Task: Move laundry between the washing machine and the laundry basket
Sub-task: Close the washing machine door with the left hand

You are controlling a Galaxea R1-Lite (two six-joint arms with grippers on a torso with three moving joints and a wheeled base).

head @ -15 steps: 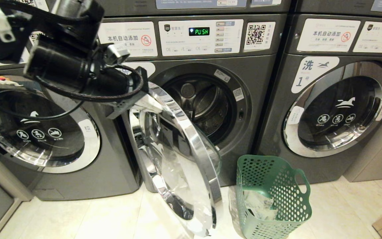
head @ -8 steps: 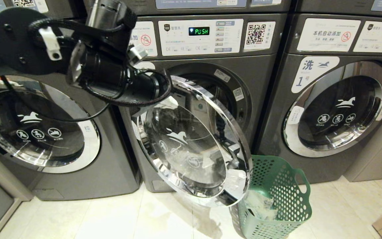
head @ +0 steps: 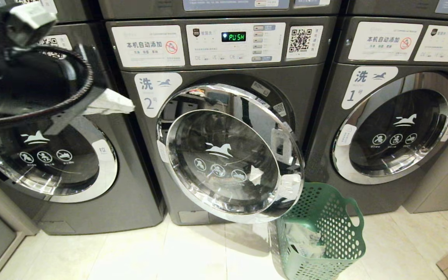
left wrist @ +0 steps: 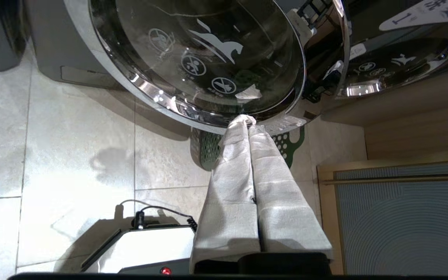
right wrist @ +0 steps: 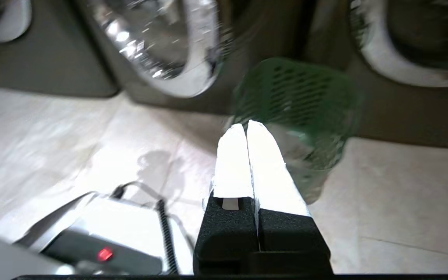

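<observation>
The round chrome-rimmed glass door (head: 230, 153) stands nearly closed; left gripper (left wrist: 249, 120) and right gripper (right wrist: 246, 125) are clenched empty; the door needs a final push to latch.

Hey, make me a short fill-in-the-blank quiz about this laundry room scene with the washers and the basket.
1. The middle washer carries the number ____.
2. The laundry basket on the floor is ____ in colour.
3. The green display above the middle door reads ____.
4. The fingers of the left gripper are pressed ____.

Missing words: 2; green; PUSH; together
</observation>
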